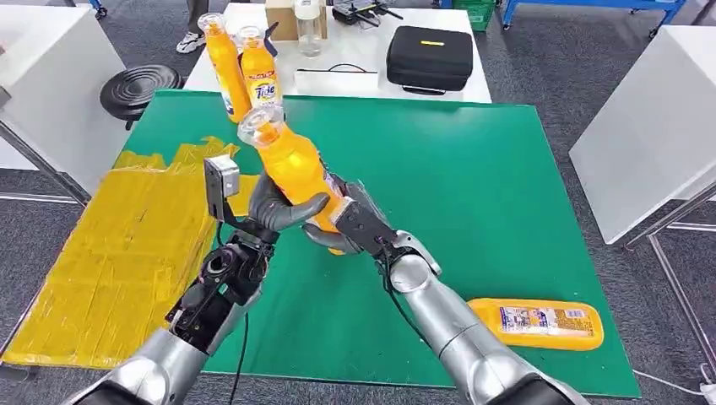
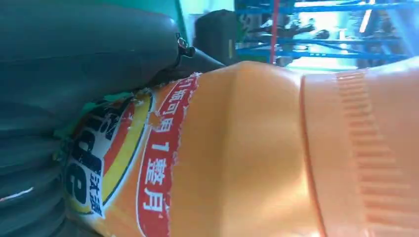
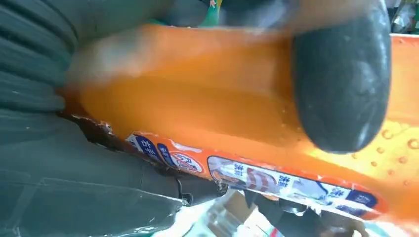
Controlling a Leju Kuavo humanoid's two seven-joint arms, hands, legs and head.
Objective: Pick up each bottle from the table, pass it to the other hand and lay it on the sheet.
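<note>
Yellow sheet point(image 1: 110, 261): lies on the robot's left, partly over the left edge of the green table point(image 1: 473, 194) — the side the left arm reaches from

Left hand point(image 1: 274, 207): wraps its fingers around the middle of the held bottle point(image 1: 291, 160) from the left; the left wrist view has the orange body and torn label pressed right against the palm, so it grips the bottle

Held bottle: raised above the table between both hands, long axis tilted — cap end up and away toward the far left, base down toward the robot's right

Right hand point(image 1: 355, 221): closes on the lower end of the same bottle from the right; the right wrist view shows a dark finger across the orange body, so it grips too

Handover judgement: both hands hold at once, so the pass looks mid-way; the sheet lies leftward, nearer the left hand, which would carry it there once the right lets go

Standing bottles point(image 1: 238, 67): two upright at the far left edge of the table, well apart from the hands

Lying bottle point(image 1: 540, 323): flat on the table's near right corner, long axis across, nearer the right arm
</note>
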